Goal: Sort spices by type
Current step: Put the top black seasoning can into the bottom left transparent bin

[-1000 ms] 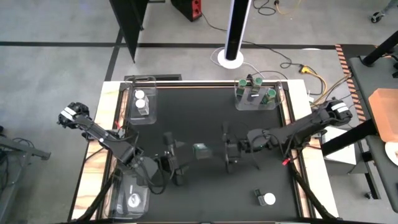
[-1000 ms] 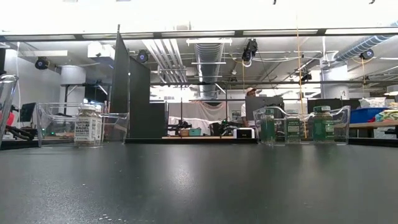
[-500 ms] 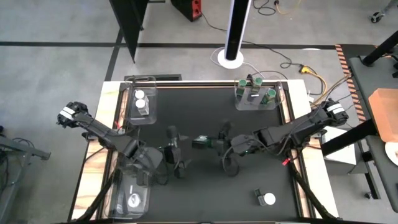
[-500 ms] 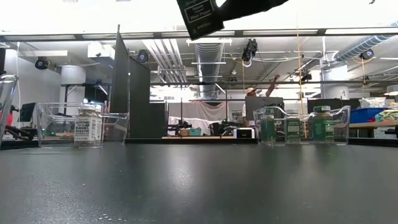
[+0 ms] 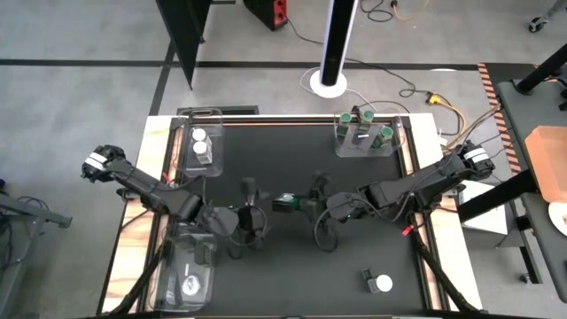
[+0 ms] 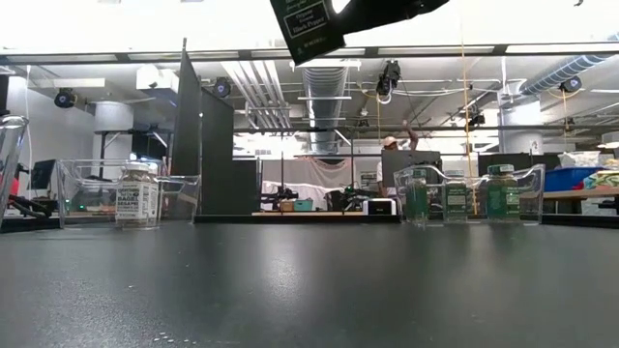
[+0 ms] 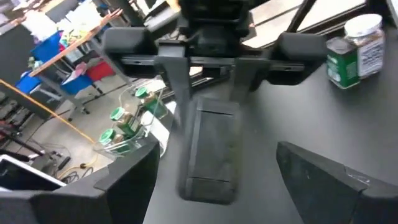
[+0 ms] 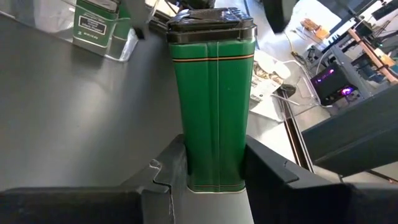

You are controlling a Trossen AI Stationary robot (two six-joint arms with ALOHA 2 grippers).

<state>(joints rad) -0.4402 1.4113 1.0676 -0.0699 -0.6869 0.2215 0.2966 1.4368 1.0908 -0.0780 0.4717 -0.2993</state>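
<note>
Spice tin [image 8: 214, 93], green with a black cap, is mid-table in the air, clamped in my right pincer [image 5: 306, 203]. My left pincer [image 5: 251, 215] is wide open just left of it, lined up for a handoff. Risk as I see it: if the right lets go before the left closes, the tin drops onto the table [image 5: 292, 266].

Held tin only partly showing

In the low view the green tin [image 6: 308, 27] is being cut off by the upper edge, its label partly readable; the right tool [image 8: 214, 174] is hiding its base.
</note>
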